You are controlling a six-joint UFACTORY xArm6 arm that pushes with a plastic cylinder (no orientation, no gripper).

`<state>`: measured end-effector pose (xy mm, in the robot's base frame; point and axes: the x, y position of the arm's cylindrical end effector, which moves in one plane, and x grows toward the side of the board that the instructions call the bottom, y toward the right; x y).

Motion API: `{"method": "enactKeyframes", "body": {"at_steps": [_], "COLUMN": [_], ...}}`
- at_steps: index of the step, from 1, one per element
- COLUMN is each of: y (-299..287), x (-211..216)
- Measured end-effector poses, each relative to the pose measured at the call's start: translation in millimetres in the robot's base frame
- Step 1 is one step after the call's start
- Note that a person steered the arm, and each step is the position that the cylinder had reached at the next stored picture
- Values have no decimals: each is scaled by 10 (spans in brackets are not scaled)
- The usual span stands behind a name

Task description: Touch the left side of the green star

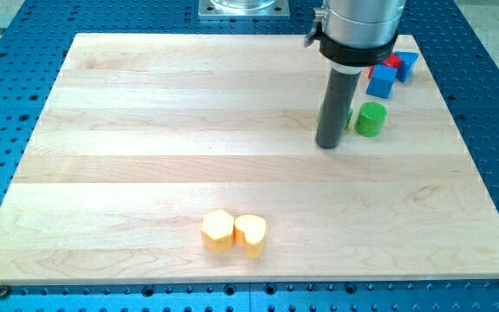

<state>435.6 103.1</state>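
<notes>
The dark rod comes down from the arm at the view's top right, and my tip (327,144) rests on the board. A green block (347,119), probably the green star, is almost wholly hidden behind the rod; only slivers show at the rod's left and right edges. My tip stands in front of that block, close to or touching it. A green cylinder (371,119) stands just right of it.
A blue cube (381,81), a red block (391,62) and another blue block (406,62) cluster at the top right. A yellow hexagon (217,230) and a yellow heart (250,234) touch each other near the bottom edge. The wooden board (145,130) lies on a blue perforated table.
</notes>
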Motion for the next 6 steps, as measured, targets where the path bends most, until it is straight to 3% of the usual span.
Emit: {"method": "enactKeyframes", "body": {"at_steps": [2, 4, 6], "y": [-355, -107, -264], "x": [0, -303, -146]}}
